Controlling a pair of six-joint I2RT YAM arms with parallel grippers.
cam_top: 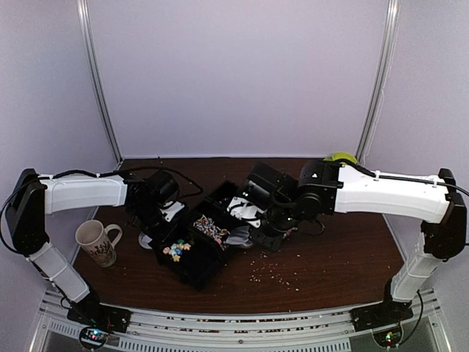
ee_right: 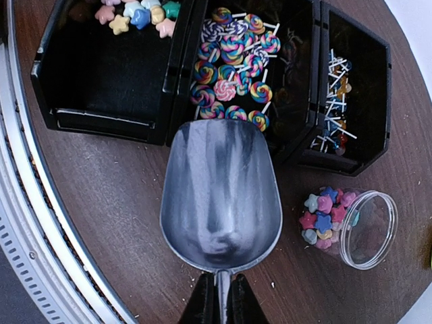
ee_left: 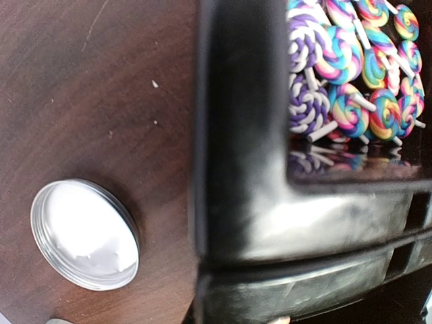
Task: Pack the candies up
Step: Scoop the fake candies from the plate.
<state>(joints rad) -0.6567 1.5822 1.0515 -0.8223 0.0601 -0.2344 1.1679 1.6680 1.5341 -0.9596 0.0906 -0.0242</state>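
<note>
We are reading the 3 black bins (ee_right: 181, 74) as sorted stock: pastel star candies (ee_right: 138, 15) in the first, swirl lollipops (ee_right: 233, 57) in the middle and small ball lollipops on thin white sticks (ee_right: 332, 94) in the third, so each kind can be scooped on its own. A clear jar (ee_right: 368, 233), lidless with stars already in it, is sitting just beside the third bin. Its metal lid (ee_left: 84, 233) is lying apart on the table (ee_right: 115, 196), presumably to leave the mouth free. The right pincer (ee_right: 221, 300) is clamping tight on the handle of the metal scoop (ee_right: 221, 196), which is empty, its lip pointing at the swirl lollipop bin, we judge for a dig. The left pincer (cam_top: 160, 218) is closed beside the bins; we cannot tell whether it is pinching anything.
</note>
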